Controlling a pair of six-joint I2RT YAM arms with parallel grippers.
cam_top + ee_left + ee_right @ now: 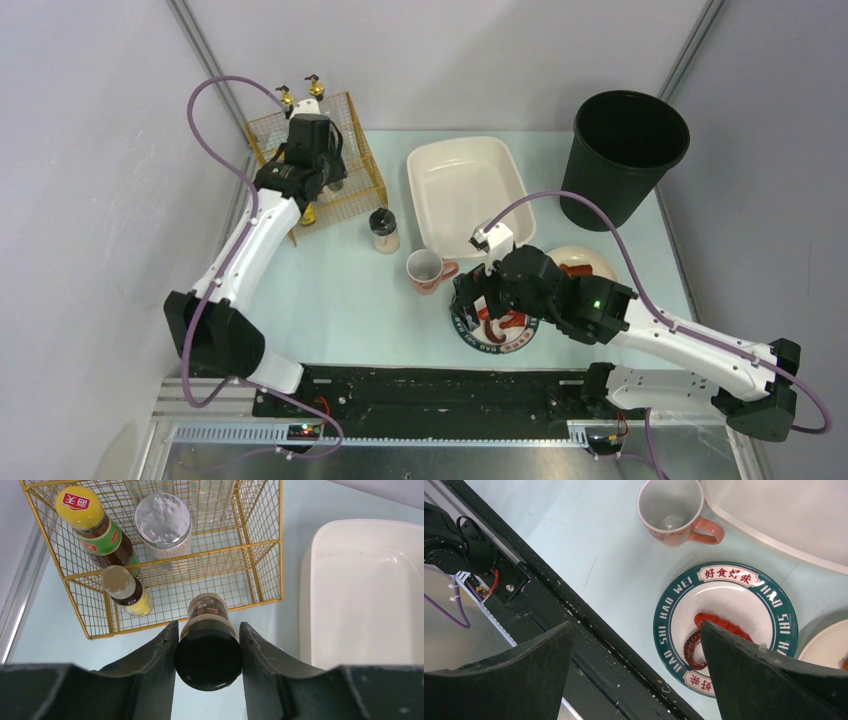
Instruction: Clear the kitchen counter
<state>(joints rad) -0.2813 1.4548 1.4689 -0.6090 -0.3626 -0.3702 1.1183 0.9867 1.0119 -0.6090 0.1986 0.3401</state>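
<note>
Where rack (170, 592) meets counter (292, 510), prob. 3 bottles (92, 522).

The left gripper (208, 626) clamps a dark-lidded jar (208, 657), its fingers (152, 655) pressed against the lid from both sides, the lid turned back toward the wrist. Just ahead of the fingertips stands a gold wire basket (255, 570) holding a yellow-capped bottle (80, 507) far ahead-left, a silver-lidded jar (163, 520) ahead, and a small pale-capped bottle (118, 581) nearest, ahead-left. A white basin (360, 595) lies to the gripper's right on the pale mint kitchen counter (287, 630)
</note>
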